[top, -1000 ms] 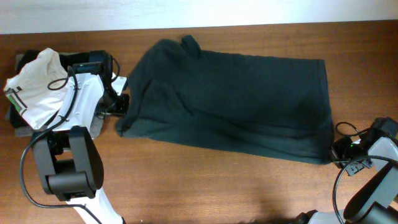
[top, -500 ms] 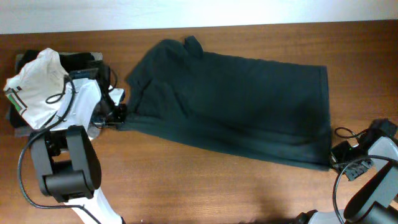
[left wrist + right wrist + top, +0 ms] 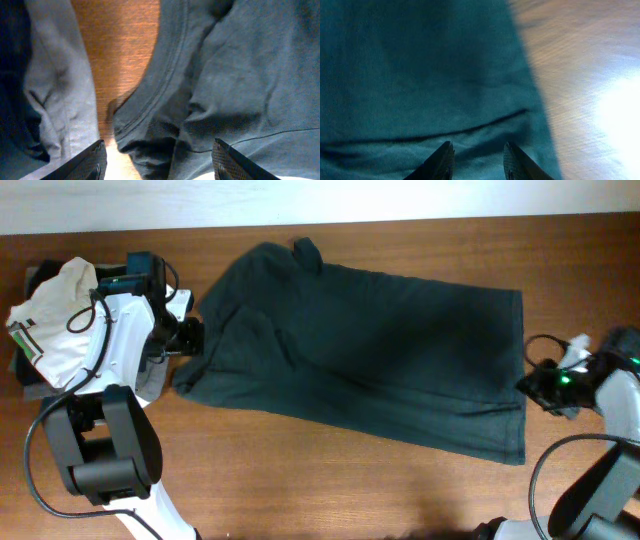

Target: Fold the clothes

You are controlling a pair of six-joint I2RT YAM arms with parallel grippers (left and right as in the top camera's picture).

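Dark green garment (image 3: 380, 350) flat, left gripper (image 3: 159, 151) open over its edge, right gripper (image 3: 478, 149) apparently parted

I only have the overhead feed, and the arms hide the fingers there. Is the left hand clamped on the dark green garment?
Observer: No. On the left wrist view the left hand is open, and the bunched hem of the dark green garment lies loose between its fingers.
Operator: And the other one?
Observer: The right hand is open too, over a crease in the garment beside its side edge.
Operator: Anything beside the left hem?
Observer: A strip of bare table, then grey cloth.
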